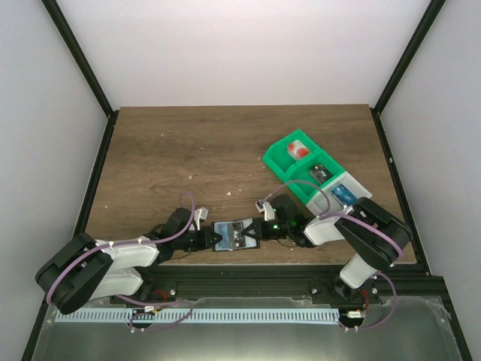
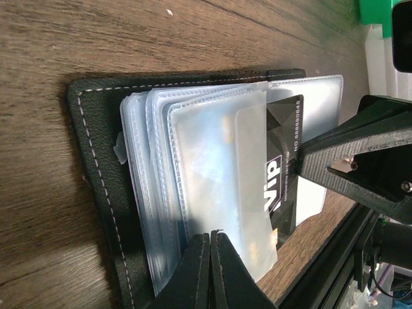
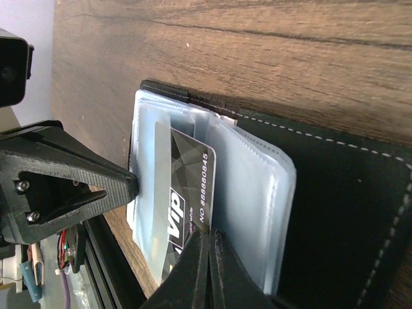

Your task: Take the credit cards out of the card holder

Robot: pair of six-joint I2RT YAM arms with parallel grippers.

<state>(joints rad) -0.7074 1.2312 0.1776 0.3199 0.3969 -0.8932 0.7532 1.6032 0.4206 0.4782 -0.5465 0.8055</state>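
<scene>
The card holder point(image 1: 233, 235) lies open near the table's front edge, black with white stitching point(image 2: 96, 161) and a stack of clear sleeves point(image 2: 212, 148) inside. A black credit card marked "Vip" point(image 3: 187, 193) sticks partway out of a sleeve. My right gripper point(image 3: 209, 235) is shut on that card's edge, and shows in the left wrist view as the right gripper point(image 2: 299, 161) on the card point(image 2: 283, 174). My left gripper point(image 2: 211, 235) is shut on the edge of a clear sleeve; in the right wrist view the left gripper point(image 3: 132, 187) meets the sleeves' far side.
A green tray point(image 1: 279, 162) stands at the right with a white-and-red card point(image 1: 298, 150) and a dark card point(image 1: 319, 173) in it. A clear-white tray point(image 1: 353, 183) beside it holds a blue card point(image 1: 344, 194). The table's front edge point(image 1: 285, 263) runs just below the holder.
</scene>
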